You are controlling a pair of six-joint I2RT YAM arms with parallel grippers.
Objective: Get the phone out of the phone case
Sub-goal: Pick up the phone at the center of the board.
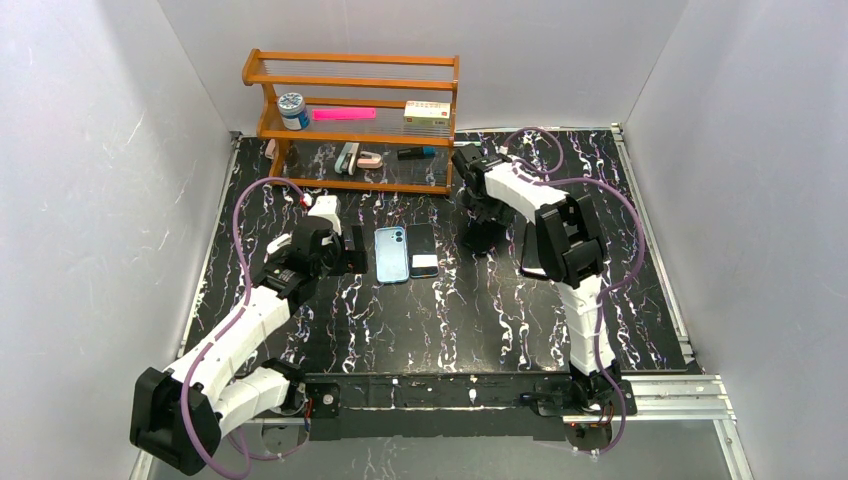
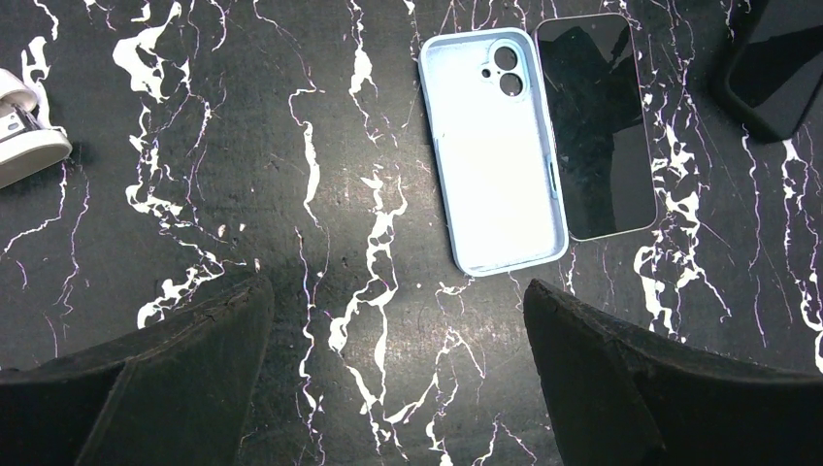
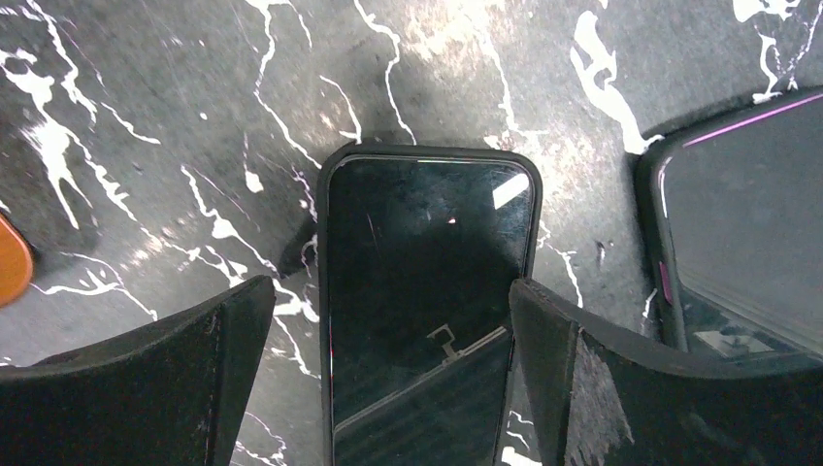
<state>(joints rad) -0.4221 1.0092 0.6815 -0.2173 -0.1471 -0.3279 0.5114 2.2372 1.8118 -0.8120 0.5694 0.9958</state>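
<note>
Light falls soft and even from overhead, bounced off the white walls [image 1: 90,150], so the top view is bright and sharp, with only faint shadows beneath the arms. In the right wrist view the black marbled table [image 1: 450,310] takes a hazy grey sheen just beyond the dark phone [image 3: 427,291], whose glass carries a small white glint. The fingers of the left gripper [image 2: 398,291] and right gripper [image 3: 390,286] loom dark, soft and out of focus at the near edge.

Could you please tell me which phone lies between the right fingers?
The black-cased phone, screen up; the pink-edged phone lies outside the fingers, and the bare phone lies beside the blue case.
</note>
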